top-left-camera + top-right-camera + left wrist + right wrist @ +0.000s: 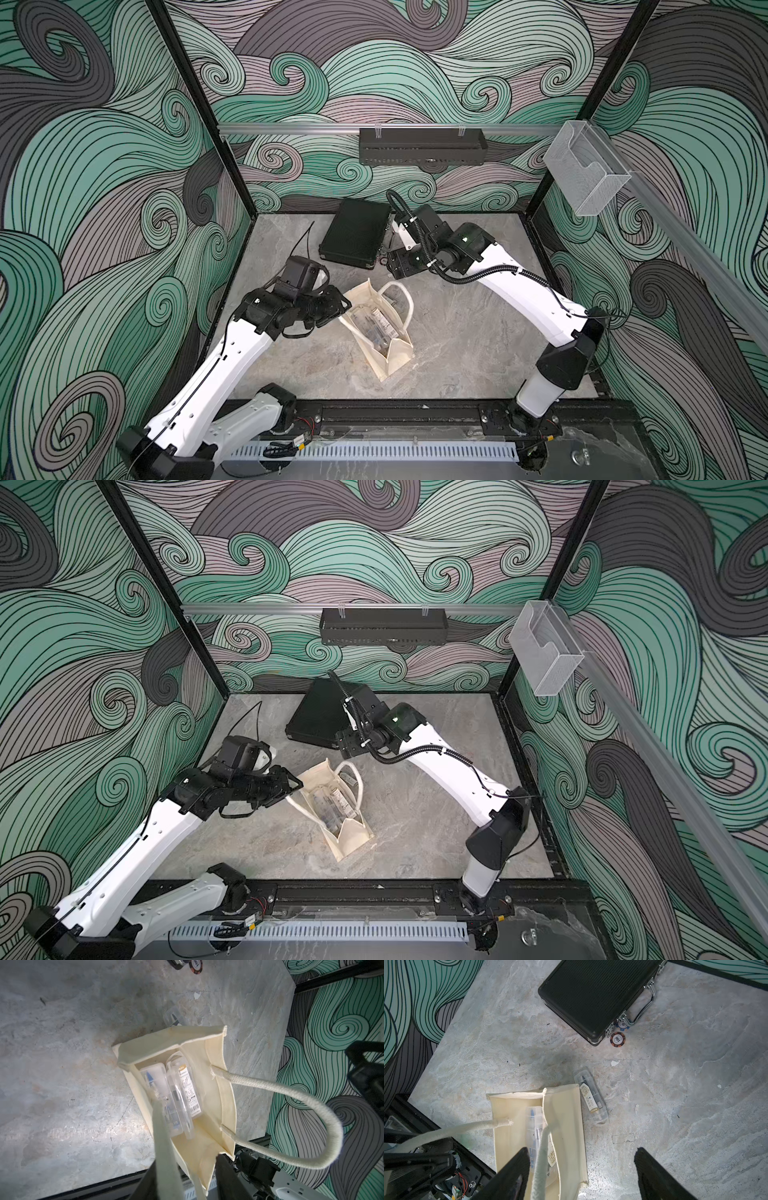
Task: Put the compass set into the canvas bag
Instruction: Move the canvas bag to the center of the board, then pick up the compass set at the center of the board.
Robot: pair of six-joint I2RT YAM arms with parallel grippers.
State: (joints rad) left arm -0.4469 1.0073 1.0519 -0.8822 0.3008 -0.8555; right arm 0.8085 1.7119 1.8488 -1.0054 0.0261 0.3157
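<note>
The cream canvas bag (400, 354) (354, 838) stands open at mid-table. Two clear compass set cases (374, 328) (178, 1093) (533, 1122) lie inside it. One more clear labelled case (592, 1101) (172, 1016) lies on the table against the bag's far wall. My left gripper (343, 305) (193, 1159) is at the bag's near rim, closing on one rope handle (467, 1128); the bag's end fold sits between its fingers too. My right gripper (388, 249) (581, 1167) hangs open high above the bag. The other handle (311, 1105) (542, 1159) loops up near one of its fingers.
A shut black briefcase (357, 232) (596, 995) lies at the back of the table, with two poker chips (618, 1039) by its latch. A black tray (422, 145) hangs on the back rail. A clear holder (582, 170) hangs on the right rail. A thin cable (305, 241) rises behind the left wrist.
</note>
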